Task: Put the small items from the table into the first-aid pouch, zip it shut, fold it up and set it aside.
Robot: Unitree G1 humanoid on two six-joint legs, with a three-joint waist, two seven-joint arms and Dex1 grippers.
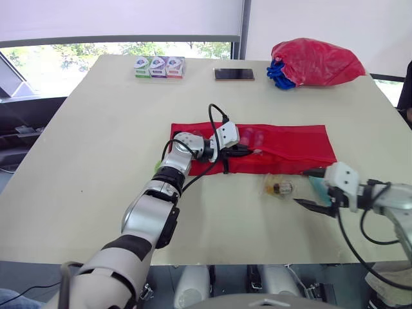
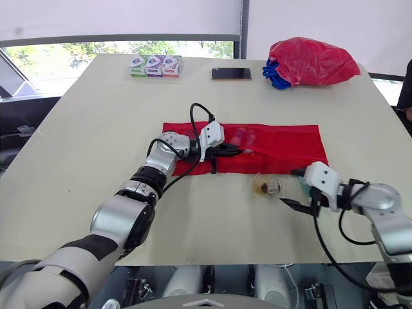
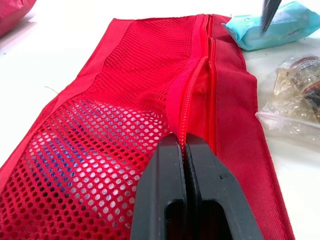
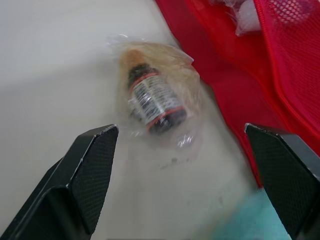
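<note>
Pouch [image 1: 283,145] is lying flat and unfolded mid-table [image 1: 96,129]. It's soft red fabric and mesh, so it'll flop and bunch on you. Your left gripper [image 3: 179,142] is pinched tight on its zipper edge, which looks like the best place to hold it. Right gripper [image 4: 180,131] hangs wide open over the little bottle [image 4: 150,102] in its clear bag [image 4: 185,65]. That one's light, slippery and maybe breakable, so go for the bottle's body. Can't read its label.

The red mesh first-aid pouch [image 1: 290,145] lies flat and unfolded, zipper partly open. Just beside it lie a clear-bagged small bottle [image 4: 152,102] and a teal packet [image 3: 280,22].
</note>
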